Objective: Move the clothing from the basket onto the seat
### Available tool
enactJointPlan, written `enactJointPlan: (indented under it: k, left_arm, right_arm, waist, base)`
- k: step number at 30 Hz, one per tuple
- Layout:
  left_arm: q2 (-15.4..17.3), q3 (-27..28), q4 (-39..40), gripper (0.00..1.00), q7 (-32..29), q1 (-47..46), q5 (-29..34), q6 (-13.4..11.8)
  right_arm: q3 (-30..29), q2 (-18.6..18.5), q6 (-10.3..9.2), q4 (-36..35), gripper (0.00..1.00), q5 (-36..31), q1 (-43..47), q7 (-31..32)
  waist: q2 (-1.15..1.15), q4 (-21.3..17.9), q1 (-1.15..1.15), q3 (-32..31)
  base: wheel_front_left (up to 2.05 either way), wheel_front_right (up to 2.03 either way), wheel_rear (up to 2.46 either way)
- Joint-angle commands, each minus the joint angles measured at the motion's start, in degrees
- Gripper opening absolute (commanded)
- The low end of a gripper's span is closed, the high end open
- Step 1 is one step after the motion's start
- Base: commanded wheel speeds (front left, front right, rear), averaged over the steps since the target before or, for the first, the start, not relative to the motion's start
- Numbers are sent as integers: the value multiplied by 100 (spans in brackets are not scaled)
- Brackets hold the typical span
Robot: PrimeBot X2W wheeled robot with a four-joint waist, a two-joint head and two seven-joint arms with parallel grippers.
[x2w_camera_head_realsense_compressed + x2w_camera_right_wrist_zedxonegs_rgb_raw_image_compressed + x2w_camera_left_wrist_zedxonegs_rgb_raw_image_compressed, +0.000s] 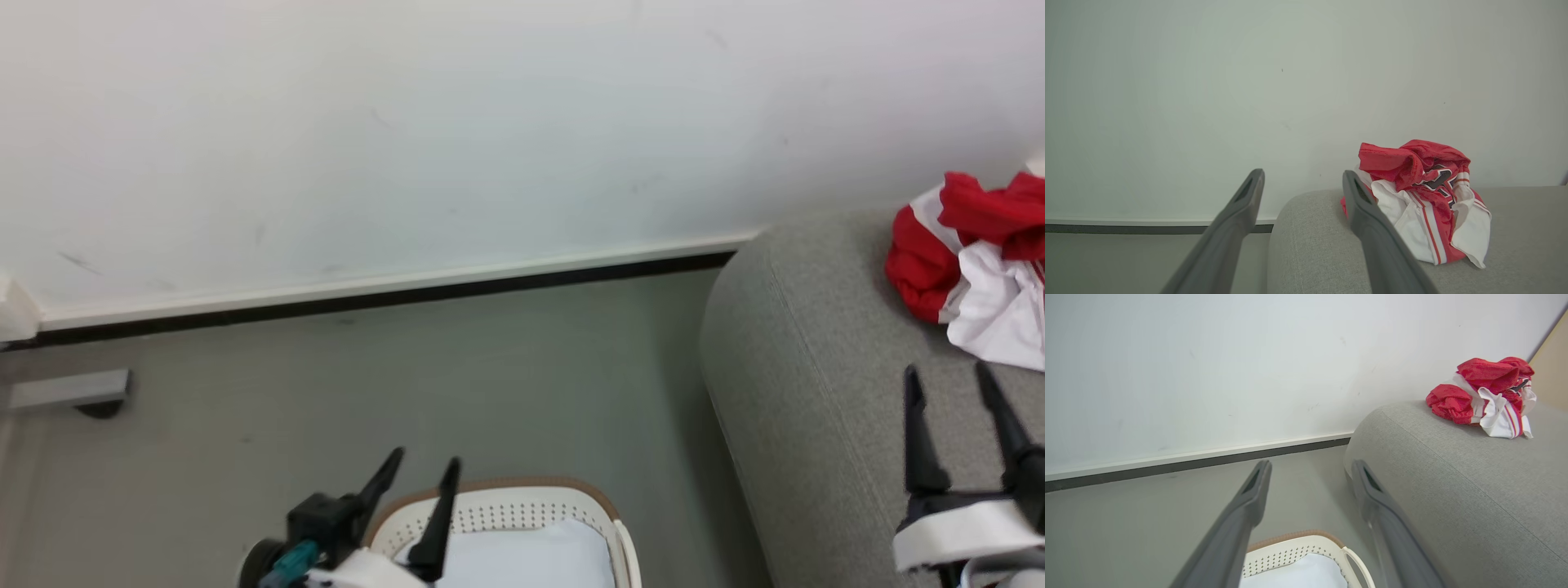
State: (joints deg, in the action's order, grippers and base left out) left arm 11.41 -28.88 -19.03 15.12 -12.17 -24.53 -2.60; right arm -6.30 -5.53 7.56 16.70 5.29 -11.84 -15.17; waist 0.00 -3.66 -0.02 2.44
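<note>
Head view: at 3 o'clock, clothing (971,261) heaped on seat (800,367); just below, right gripper (946,370) spread wide, empty. At 6 o'clock, basket (506,510) with pale cloth (522,559); left gripper (425,457) gaping at its left rim, empty.

Left wrist view: clothing at 2 o'clock, well apart from basket at 6.

Right wrist view: clothing at 4 o'clock, beyond the fingers. Probably light, limp, unbreakable; best pinched at a raised red fold.

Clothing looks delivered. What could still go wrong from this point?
1. The clothing sits bunched fairly near the sofa's rounded end; a nudge might tip it toward the floor.
2. The open right end effector hovers close by and could snag fabric.
3. A pale cloth lies in the basket and might be grabbed by mistake.
</note>
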Motion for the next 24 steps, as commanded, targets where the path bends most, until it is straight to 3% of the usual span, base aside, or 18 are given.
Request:
enactJointPlan:
  k: [1,10,24]
  left_arm:
    - [74,70,29,100,2,128,70,-34]
    - [131,824,288,100,3,830,271,-159]
    - [-332,1874,337,100,3,1347,790,48]
  right_arm:
    - [61,13,-15,-39,100,42,141,5]
    - [284,238,-15,-360,100,48,969,5]
    - [550,260,-15,-145,100,116,1429,5]
  waist:
    - [0,115,2,-155]
    - [0,312,2,-291]
    - [0,467,2,-458]
  base:
    - [0,0,0]
    - [0,0,0]
    - [0,0,0]
